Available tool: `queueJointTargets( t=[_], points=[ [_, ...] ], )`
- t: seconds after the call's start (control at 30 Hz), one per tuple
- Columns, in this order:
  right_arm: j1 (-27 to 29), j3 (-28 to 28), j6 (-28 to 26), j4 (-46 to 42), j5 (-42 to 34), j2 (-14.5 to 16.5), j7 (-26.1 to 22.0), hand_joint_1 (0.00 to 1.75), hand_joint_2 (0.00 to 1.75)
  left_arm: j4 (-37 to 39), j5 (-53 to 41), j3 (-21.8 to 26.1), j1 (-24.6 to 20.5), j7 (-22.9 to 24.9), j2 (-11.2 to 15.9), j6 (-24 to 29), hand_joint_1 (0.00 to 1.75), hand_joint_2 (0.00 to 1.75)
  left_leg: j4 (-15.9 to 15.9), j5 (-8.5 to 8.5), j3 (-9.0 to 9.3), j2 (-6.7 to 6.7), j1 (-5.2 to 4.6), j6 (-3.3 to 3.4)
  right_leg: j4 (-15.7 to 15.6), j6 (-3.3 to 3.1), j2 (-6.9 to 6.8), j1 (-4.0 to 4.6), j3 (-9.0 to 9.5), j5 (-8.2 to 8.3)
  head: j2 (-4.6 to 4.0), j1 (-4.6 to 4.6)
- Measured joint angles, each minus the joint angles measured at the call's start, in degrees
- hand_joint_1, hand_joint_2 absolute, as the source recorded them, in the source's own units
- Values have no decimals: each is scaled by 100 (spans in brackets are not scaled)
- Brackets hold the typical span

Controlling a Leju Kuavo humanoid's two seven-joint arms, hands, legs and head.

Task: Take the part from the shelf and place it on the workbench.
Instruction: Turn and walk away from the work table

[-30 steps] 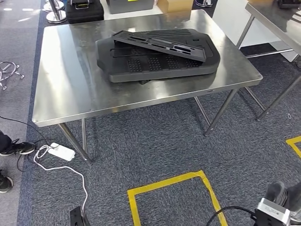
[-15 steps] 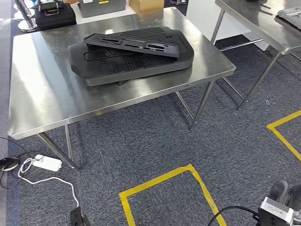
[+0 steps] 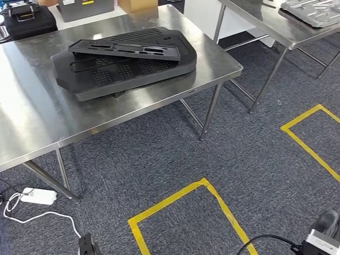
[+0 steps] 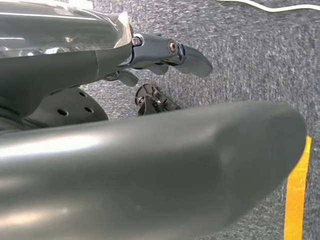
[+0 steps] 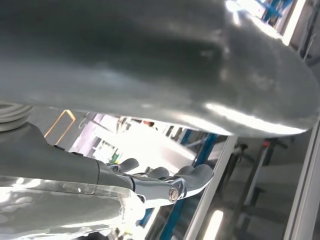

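On the steel workbench [image 3: 32, 122] lies a big black perforated panel [image 3: 120, 74], and a narrower black slotted part [image 3: 124, 50] rests tilted on top of it. Both arms hang low over the carpet. My left hand [image 4: 166, 52] has its dark fingers stretched out above the floor and holds nothing. My right hand [image 5: 162, 182] also has its fingers extended with nothing in them. The right wrist [image 3: 324, 241] pokes in at the lower right of the head view.
A second steel table [image 3: 256, 18] at the back right carries a grey part [image 3: 313, 10]. Yellow tape squares [image 3: 188, 212] [image 3: 308, 138] mark the carpet. A white power strip [image 3: 38, 195] and its cable lie under the workbench. A black case [image 3: 26, 18] stands behind.
The whole picture has slid left, so the camera has turned to the right. The parts on the workbench have not moved. More of the second table has come into sight.
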Motion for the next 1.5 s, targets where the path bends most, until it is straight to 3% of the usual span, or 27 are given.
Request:
queueJointTargets(
  t=[0.03, 0.1, 0.17, 0.27, 0.3, 0.33, 0.37, 0.4, 0.47, 0.53, 0.6, 0.67, 0.73, 0.8, 0.83, 0.87, 0.9, 0.97, 1.03, 1.13, 1.2, 1.27, 1.33, 1.37, 1.4, 1.47, 1.5],
  points=[
    [23, -34, 0, -15, -29, 5, -26, 0, 0, 0, 1, 1, 1, 0, 0, 3, 0, 0, -6, -6, 3, 39, -4, -27, -73, -24, -10, 28, 20, -9, 0, -2],
    [78, -100, 0, -47, -65, 20, -65, 0, 0, 0, 2, 2, -2, 1, 0, 16, 0, 0, -20, -24, 19, 108, 7, -96, -106, -88, 96, 38, 3, 23, 0, -4],
    [112, -149, 0, -83, -80, 45, -94, 0, 0, 0, -2, 3, -4, -1, 1, 31, 0, 0, 131, -164, -29, -32, 24, -144, -162, -164, 197, 17, 17, 65, 0, -8],
    [154, -183, 1, -99, -100, 87, -115, 0, 0, 0, -5, 16, 19, -4, 7, 48, 0, 0, 1146, -676, -489, -343, 21, -152, -184, -228, 367, 15, 22, 84, 0, -16],
    [171, -189, 2, -98, -107, 99, -116, 0, 0, 0, -5, 22, 28, -6, 9, 51, 0, 0, 1469, -771, -650, -370, 16, -151, -180, -235, 438, 21, 22, 83, 0, -16],
    [186, -196, 2, -97, -115, 110, -117, 0, 0, 0, -5, 27, 33, -8, 11, 53, 0, 0, 1622, -759, -739, -383, 12, -146, -173, -238, 514, 26, 23, 81, 0, -16],
    [199, -208, 2, -96, -125, 120, -119, 0, 0, 0, -5, 33, 36, -10, 13, 55, 0, 0, 1547, -632, -727, -393, 10, -136, -164, -238, 594, 29, 26, 78, 0, -16],
    [215, -225, 2, -96, -134, 129, -120, 0, 0, 0, -5, 40, 37, -13, 14, 56, 0, 0, 1249, -414, -613, -427, 12, -122, -150, -232, 674, 28, 31, 70, 0, -16],
    [251, -274, 3, -93, -155, 150, -126, 0, 0, 0, -5, 56, 43, -18, 16, 60, 0, 0, 493, -37, -306, -665, 41, -96, -96, -202, 823, 28, 15, 41, 0, -13],
    [281, -323, 4, -91, -173, 162, -137, 0, 0, 0, -5, 67, 44, -24, 19, 64, 0, 0, 120, 63, -155, -851, 52, -82, -54, -148, 949, 14, -39, 31, 0, -12],
    [327, -377, 4, -92, -186, 167, -146, 0, 0, 0, -2, 71, 37, -32, 16, 65, 0, 0, 85, 57, -141, -786, 38, -55, -50, -93, 1042, -10, -78, 36, 0, -14],
    [376, -456, 2, -94, -204, 173, -147, 0, 0, 0, 0, 73, 29, -38, 11, 64, 0, 0, 53, 67, -118, -669, 45, 0, 91, -38, 844, -4, -139, -65, 0, -4],
    [401, -545, 0, -92, -245, 180, -135, 0, 0, 0, -3, 80, 36, -40, 9, 64, 0, 0, 34, 60, -98, -527, 44, 50, 628, 21, 507, -5, -388, -362, 0, 5],
    [454, -648, 0, -73, -315, 187, -120, 0, 0, 0, -5, 98, 58, -43, 10, 66, 0, 0, 34, 40, -93, -378, 29, 73, 1342, 68, 377, -38, -741, -649, 0, 5],
    [493, -714, 0, -56, -363, 190, -109, 0, 0, 0, -5, 108, 65, -43, 10, 67, 0, 0, 34, 28, -88, -307, 25, 74, 1514, 84, 352, -53, -831, -670, 0, 5],
    [529, -788, 0, -37, -416, 191, -91, 0, 0, 0, -5, 114, 68, -43, 11, 67, 0, 0, 34, 15, -77, -242, 22, 70, 1466, 94, 332, -62, -810, -583, 0, 5],
    [555, -874, 0, -15, -473, 191, -72, 0, 0, 0, -5, 116, 69, -43, 10, 68, 0, 0, 34, -2, -58, -181, 20, 62, 1189, 95, 295, -66, -672, -406, 0, 5],
    [585, -1062, 7, 35, -590, 192, -45, 0, 0, 0, -5, 119, 66, -43, 9, 72, 0, 0, 33, -44, -8, -78, 8, 28, 389, 73, 84, -31, -265, -65, 0, 5],
    [608, -1279, 56, 113, -717, 193, -51, 0, 0, 0, -5, 121, 68, -43, 9, 79, 0, 0, 24, -80, 33, 11, -5, -24, -30, 24, -55, 31, -58, 38, 0, 1],
    [665, -1737, 236, 296, -881, 202, -115, 0, 0, 0, -4, 127, 66, -44, 6, 92, 0, 0, 2, -132, 99, 105, 15, -108, -100, -63, 86, 64, -29, 40, 0, -2],
    [640, -2110, 446, 427, -947, 237, -203, 0, 0, 0, -5, 132, 69, -50, 6, 101, 0, 0, 239, -306, 33, -61, 31, -137, -165, -140, 194, 38, 17, 66, 0, -7],
    [583, -2551, 726, 619, -1023, 330, -350, 0, 0, 0, -7, 143, 85, -54, 11, 109, 0, 0, 929, -639, -293, -296, 35, -136, -184, -195, 310, 28, 42, 66, 0, -15],
    [541, -3008, 974, 858, -1069, 452, -527, 0, 0, 0, -5, 156, 104, -55, 15, 132, 0, 0, 1539, -813, -634, -374, 29, -135, -179, -217, 451, 36, 57, 51, 0, -19],
    [503, -3256, 1081, 1002, -1072, 514, -617, 0, 0, 0, -5, 162, 111, -55, 16, 147, 0, 0, 1567, -734, -683, -388, 29, -131, -174, -219, 529, 38, 71, 41, 0, -19],
    [447, -3533, 1172, 1170, -1056, 576, -704, 0, 0, 0, -5, 169, 116, -56, 17, 160, 0, 0, 1371, -546, -626, -410, 29, -122, -166, -213, 610, 37, 91, 27, 0, -19],
    [304, -4174, 1319, 1570, -953, 700, -868, 0, 0, 0, -5, 198, 126, -52, 19, 175, 0, 0, 663, -103, -354, -590, 46, -102, -128, -176, 754, 36, 126, -25, 0, -15],
    [219, -4501, 1359, 1796, -856, 745, -931, 0, 0, 0, -5, 216, 131, -47, 20, 179, 0, 0, 361, 12, -229, -697, 56, -96, -101, -150, 818, 33, 120, -48, 0, -12]
  ],
)
